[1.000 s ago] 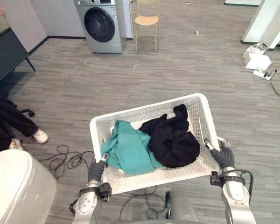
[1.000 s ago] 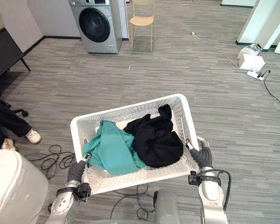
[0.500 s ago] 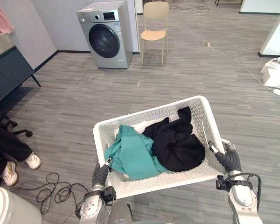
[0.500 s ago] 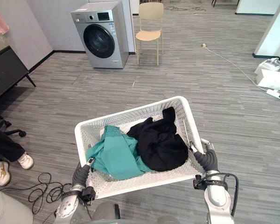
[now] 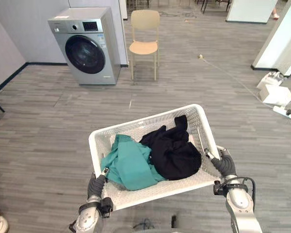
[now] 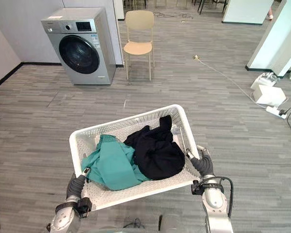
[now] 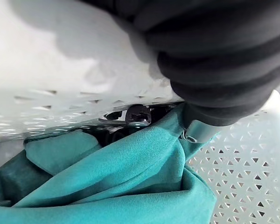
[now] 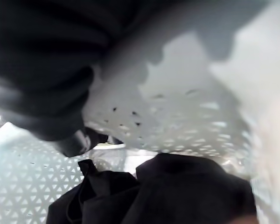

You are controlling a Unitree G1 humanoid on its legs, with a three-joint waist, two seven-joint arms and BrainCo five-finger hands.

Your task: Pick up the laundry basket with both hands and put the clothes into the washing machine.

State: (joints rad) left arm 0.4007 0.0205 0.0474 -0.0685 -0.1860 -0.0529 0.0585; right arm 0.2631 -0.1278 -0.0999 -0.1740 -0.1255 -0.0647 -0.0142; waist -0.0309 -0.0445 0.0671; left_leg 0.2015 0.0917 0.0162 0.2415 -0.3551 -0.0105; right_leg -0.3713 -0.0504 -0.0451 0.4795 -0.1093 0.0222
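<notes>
I carry a white perforated laundry basket (image 5: pixel 144 122) off the floor in front of me. Inside lie a teal garment (image 5: pixel 128 163) on the left and a black garment (image 5: pixel 172 151) on the right. My left hand (image 5: pixel 95 185) grips the basket's left rim, with a finger hooked over the edge onto the teal cloth (image 7: pixel 130 177). At the right rim, my right hand (image 5: pixel 224 164) is curled over the edge beside the black cloth (image 8: pixel 177 186). The grey washing machine (image 5: pixel 85 45) stands far ahead at the left, its round door closed.
A beige chair (image 5: pixel 144 40) stands right of the washing machine. White boxes and a power strip (image 5: pixel 277 97) lie on the floor at far right, with a cord trailing across the floor. A white pillar (image 5: pixel 283 36) rises at the right.
The camera has turned and advanced: the washing machine and chair sit further left and look larger, the person and dark cabinet at left have almost left the view. Both hands keep their hold on the basket.
</notes>
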